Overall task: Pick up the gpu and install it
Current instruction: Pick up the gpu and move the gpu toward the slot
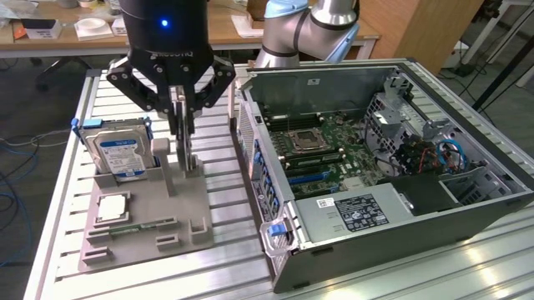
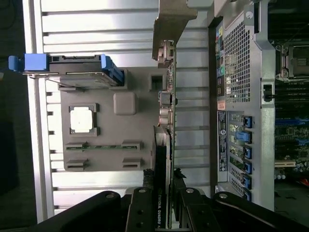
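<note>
- Our black two-fingered claw point(image 1: 185, 127) seems pinched shut on the thin blackish rectangular gpu card point(image 2: 163, 137), though we see that grip only edge-on.
- We see the card held upright above the grey plastic holder tray point(image 1: 146, 245), near the silver blue-labelled hard drive point(image 1: 119, 154).
- We find the open grey computer case point(image 1: 467, 206) just beside the tray.

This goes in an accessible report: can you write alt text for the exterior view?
A robot hand is closed on the gpu, a thin dark card held upright above a gray fixture. A hard drive stands on the exterior view's left, an open computer case on its right.
</note>
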